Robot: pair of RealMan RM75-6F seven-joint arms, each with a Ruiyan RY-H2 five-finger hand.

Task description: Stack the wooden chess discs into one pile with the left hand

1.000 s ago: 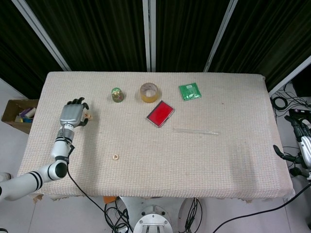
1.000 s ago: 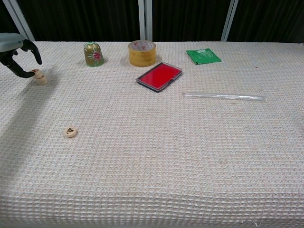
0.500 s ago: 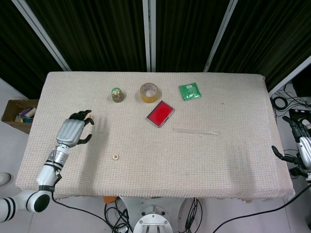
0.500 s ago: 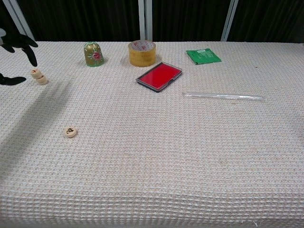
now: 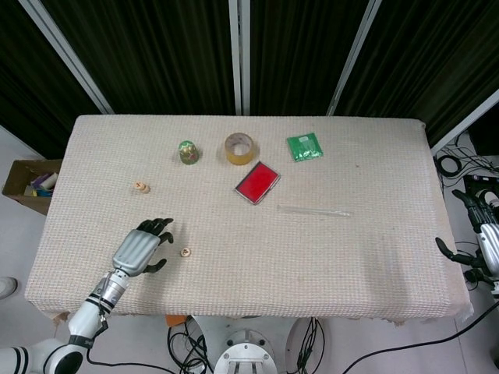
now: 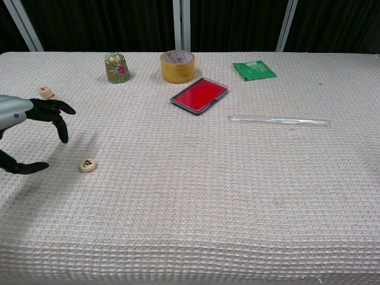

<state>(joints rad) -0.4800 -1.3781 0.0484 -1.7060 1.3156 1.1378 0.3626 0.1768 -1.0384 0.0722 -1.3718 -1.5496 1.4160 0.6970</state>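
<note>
A short stack of wooden chess discs (image 5: 141, 187) (image 6: 47, 92) stands near the table's left side. A single disc (image 5: 185, 252) (image 6: 88, 165) lies closer to the front edge. My left hand (image 5: 143, 245) (image 6: 27, 127) hovers just left of the single disc, fingers spread and holding nothing. My right hand (image 5: 485, 241) hangs off the table's right edge, and its fingers are hard to make out.
At the back stand a small green-gold bell-shaped object (image 5: 187, 152) (image 6: 117, 67) and a roll of yellow tape (image 5: 239, 148) (image 6: 177, 65). A red flat case (image 5: 256, 182) (image 6: 199, 95), a green packet (image 5: 304, 146) (image 6: 253, 70) and a clear tube (image 5: 313, 210) (image 6: 279, 120) lie further right.
My left hand has left the disc stack and moved toward the front edge, arriving beside the single disc. The stack now stands uncovered.
</note>
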